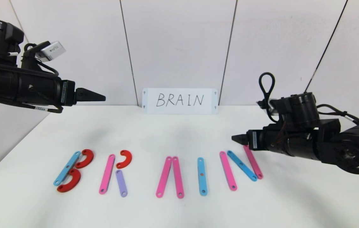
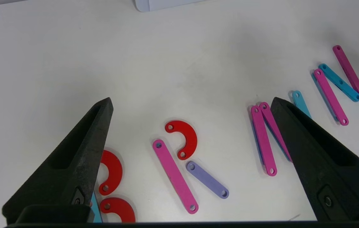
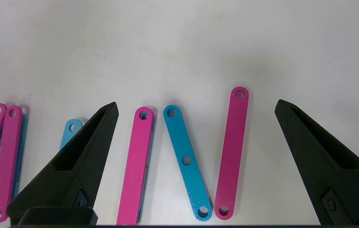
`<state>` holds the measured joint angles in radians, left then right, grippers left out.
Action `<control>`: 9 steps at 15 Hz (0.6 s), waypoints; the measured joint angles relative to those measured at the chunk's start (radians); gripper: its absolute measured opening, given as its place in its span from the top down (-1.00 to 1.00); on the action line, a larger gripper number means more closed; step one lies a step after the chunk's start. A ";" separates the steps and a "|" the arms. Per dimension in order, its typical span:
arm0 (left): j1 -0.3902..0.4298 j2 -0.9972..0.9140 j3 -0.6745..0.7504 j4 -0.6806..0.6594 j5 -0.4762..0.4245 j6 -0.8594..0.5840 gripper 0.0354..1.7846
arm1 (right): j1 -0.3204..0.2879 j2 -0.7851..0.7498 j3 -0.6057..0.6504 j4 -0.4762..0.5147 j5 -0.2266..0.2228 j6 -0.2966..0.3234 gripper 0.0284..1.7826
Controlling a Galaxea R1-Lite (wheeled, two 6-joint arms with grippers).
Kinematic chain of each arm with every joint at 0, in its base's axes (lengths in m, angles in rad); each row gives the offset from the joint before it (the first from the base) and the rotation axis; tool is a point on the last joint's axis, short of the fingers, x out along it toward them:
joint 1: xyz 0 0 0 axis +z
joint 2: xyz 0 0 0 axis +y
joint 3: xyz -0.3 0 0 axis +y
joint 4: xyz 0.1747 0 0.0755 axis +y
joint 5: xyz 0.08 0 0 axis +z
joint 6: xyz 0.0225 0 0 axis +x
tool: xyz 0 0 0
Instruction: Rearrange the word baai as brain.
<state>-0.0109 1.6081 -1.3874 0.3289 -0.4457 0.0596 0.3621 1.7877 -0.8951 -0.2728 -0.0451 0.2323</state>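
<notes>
The right claw [image 1: 233,138] hangs wide open, empty, above the N's flat pink plastic bar [image 3: 232,153]; dropping carelessly risks nudging it (left claw [image 1: 103,98] parked, open).

We read one handwritten text: "BRAIN", thin black caps on the white card [image 1: 180,101] propped vs. the wall at 12 o'clock of the table. At 6 o'clock of the card, the word [image 1: 158,172] laid out in flat coloured pieces also reads B-R-A-I-N, approx. A small white label on the left arm's cable: print too small to read.
</notes>
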 joint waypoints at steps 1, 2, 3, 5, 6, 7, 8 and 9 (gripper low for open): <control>0.000 -0.011 0.009 0.000 0.000 0.000 -0.95 | -0.004 -0.021 -0.006 0.007 0.003 -0.006 -0.94; 0.000 -0.028 0.021 0.000 0.000 0.001 -0.95 | -0.005 -0.047 -0.006 0.014 0.004 -0.013 -0.94; -0.001 -0.051 0.039 0.000 0.000 0.007 -0.95 | -0.008 -0.080 -0.001 0.030 0.005 -0.021 -0.94; -0.002 -0.113 0.106 0.000 0.002 0.029 -0.95 | -0.010 -0.166 0.009 0.100 0.005 -0.032 -0.94; -0.003 -0.153 0.150 0.000 0.004 0.044 -0.95 | -0.010 -0.213 0.015 0.137 0.005 -0.035 -0.94; -0.004 -0.196 0.193 0.000 0.006 0.056 -0.95 | -0.008 -0.263 0.023 0.164 0.006 -0.036 -0.94; -0.005 -0.239 0.235 -0.001 0.008 0.065 -0.95 | -0.004 -0.316 0.037 0.182 0.005 -0.037 -0.94; -0.005 -0.293 0.283 -0.002 0.009 0.070 -0.95 | 0.002 -0.374 0.058 0.191 0.005 -0.038 -0.94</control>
<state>-0.0157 1.3153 -1.1049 0.3266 -0.4372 0.1298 0.3645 1.4134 -0.8370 -0.0813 -0.0398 0.1947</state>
